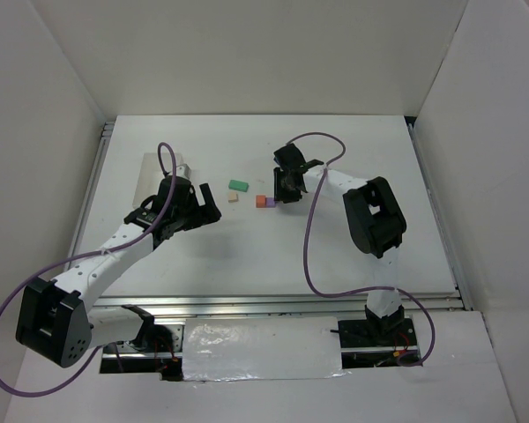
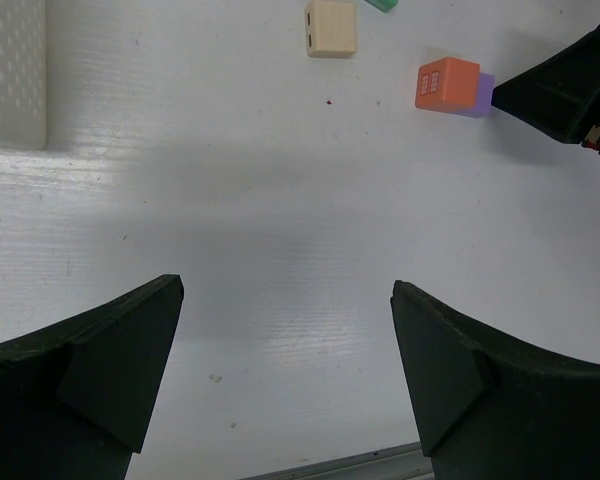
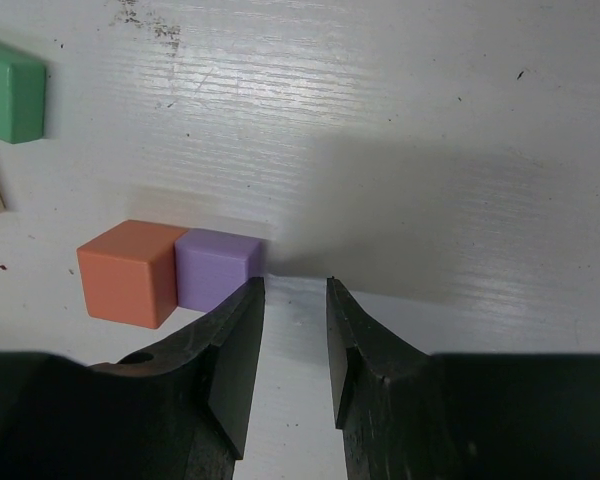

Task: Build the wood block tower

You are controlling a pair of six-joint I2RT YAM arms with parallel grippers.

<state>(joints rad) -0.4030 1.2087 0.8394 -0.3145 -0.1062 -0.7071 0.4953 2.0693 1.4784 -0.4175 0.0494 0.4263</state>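
Purple block [image 3: 216, 268] is touching orange block [image 3: 127, 272] at its 9 o'clock; right jaws are hovering clenched, empty; left jaws released.

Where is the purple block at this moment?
In the right wrist view the purple block sits on the table, touching the orange block on its left, just beside the right gripper.

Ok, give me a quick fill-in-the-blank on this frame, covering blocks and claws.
1. Of the orange cube and purple cube, the right claw is nearer the ___ one.
2. The left claw is wide ___.
3. The right claw holds ___.
Missing words: purple; open; nothing.
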